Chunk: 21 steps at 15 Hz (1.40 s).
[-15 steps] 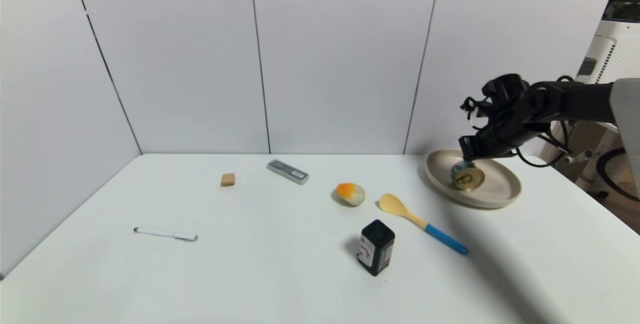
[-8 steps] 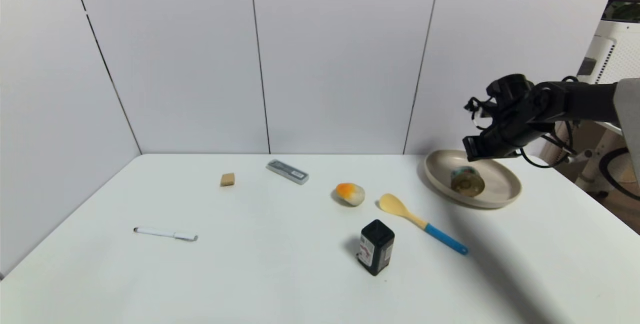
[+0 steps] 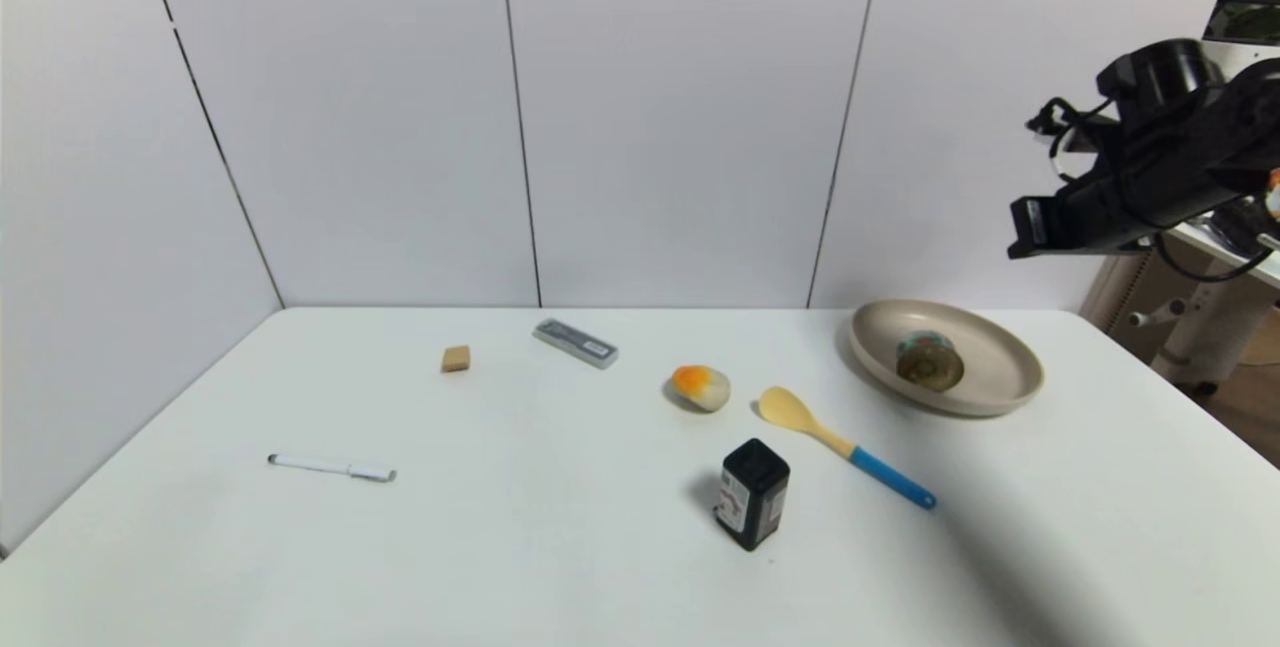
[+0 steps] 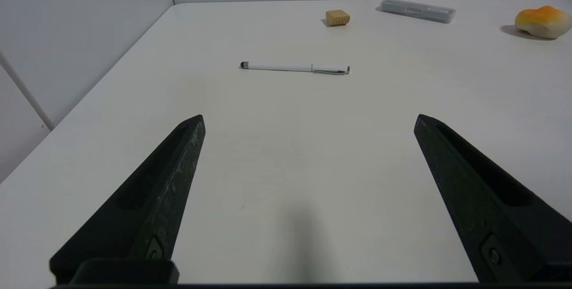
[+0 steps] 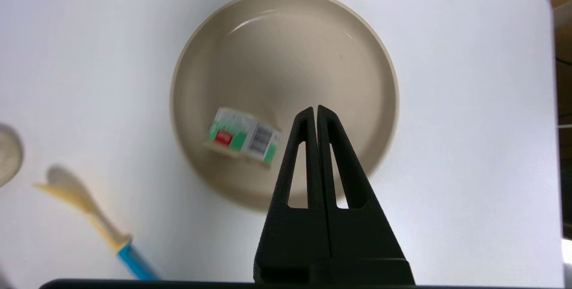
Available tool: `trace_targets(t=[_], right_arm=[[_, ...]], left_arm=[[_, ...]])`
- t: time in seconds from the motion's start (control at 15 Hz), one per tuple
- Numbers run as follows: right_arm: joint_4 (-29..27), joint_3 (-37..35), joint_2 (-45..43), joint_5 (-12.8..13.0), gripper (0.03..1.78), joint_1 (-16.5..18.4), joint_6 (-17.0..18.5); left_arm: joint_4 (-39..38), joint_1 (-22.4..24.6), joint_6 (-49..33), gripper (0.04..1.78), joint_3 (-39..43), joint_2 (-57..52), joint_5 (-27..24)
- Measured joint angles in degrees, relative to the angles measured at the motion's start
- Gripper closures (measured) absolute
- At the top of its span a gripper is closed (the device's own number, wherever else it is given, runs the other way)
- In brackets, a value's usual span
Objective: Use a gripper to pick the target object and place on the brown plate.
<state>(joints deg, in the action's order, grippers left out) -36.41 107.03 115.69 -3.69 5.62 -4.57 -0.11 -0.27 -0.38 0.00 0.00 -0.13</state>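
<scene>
Black right end effector (image 5: 316,109) raised above brown plate (image 5: 366,79); fingers together | can (image 5: 243,136) on plate

White table (image 3: 500,547), pale panelled walls (image 3: 680,117)

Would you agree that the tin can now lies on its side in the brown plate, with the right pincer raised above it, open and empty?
Not quite: the right pincer is shut, as the right wrist view shows. The tin can does lie sideways in the brown plate, pincer above, empty.

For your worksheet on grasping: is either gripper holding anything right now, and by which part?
Nothing is held. The right gripper is shut on air above the brown plate, where the can lies; the left gripper is open and empty.
</scene>
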Motion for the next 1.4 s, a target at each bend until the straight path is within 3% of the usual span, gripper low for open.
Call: trace_targets(t=[0.33,0.6,0.8,1.0,1.4], right_arm=[[-0.79,-16.58,-20.49,-0.24,1.76,0.41,0.99],[-0.49,-35.67,-40.14,0.04,1.12,0.55,0.61],[1.74,-49.40,-53.98,1.90,0.80,0.57,0.59],[10.76,-64.70,-66.19,4.18,0.57,0.38,0.85],[41.37,-94.92,-92.34,4.27,0.32,-2.23,0.59]], left_arm=[[0.01,0.00,0.00,0.13,0.00,0.00,0.04],[0.00,0.00,0.00,0.13,0.00,0.00,0.00],[0.00,0.00,0.00,0.13,0.00,0.00,0.00],[0.04,0.00,-0.06,0.13,0.00,0.00,0.00],[0.01,0.00,0.00,0.13,0.00,0.00,0.02]])
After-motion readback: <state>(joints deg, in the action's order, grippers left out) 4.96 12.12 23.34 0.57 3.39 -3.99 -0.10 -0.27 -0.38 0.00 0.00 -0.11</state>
